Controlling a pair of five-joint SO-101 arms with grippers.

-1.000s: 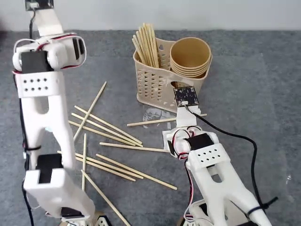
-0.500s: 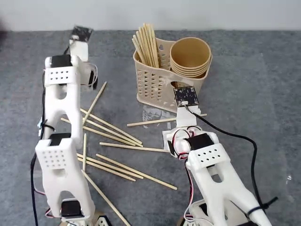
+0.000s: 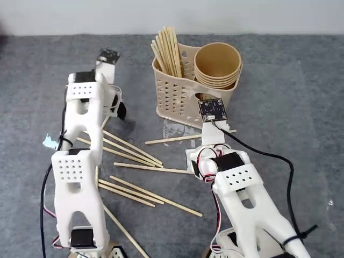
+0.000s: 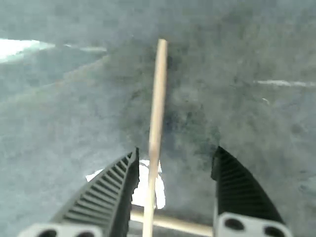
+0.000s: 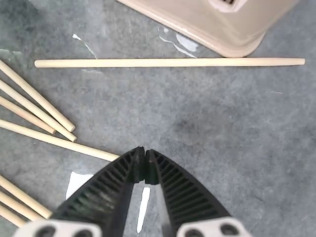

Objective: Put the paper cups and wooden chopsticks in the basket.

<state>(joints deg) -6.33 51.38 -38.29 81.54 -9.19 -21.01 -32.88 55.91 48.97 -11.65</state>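
Hold the left gripper wide as now, astride one chopstick on the mat, and shift sideways first, since the stick sits nearer one jaw than the other. Descend only once centred, then squeeze gently; judging by the round shaft, expect rolling under a skewed pinch. Mind the second stick crossing at the wrist end, and lift straight up so as not to drag it. Carry toward the basket at 12 o'clock, tilt upright, and release into its 9 o'clock compartment beside the bundle already standing there, not into the cups stacked in the 3 o'clock compartment. Leave the right gripper parked: pressed together on nothing, tips touching, low over bare mat at 6 o'clock of the basket. Take from the left wrist view the straddle itself and the offset between the jaws. Take from the high view the wider layout: left arm stretched out at 9 o'clock of the basket, loose sticks fanned at 7 o'clock, plenty yet to collect. Take from the right wrist view the lone stick just beside the basket's foot, apparently touching it, plus several stick ends nearby.
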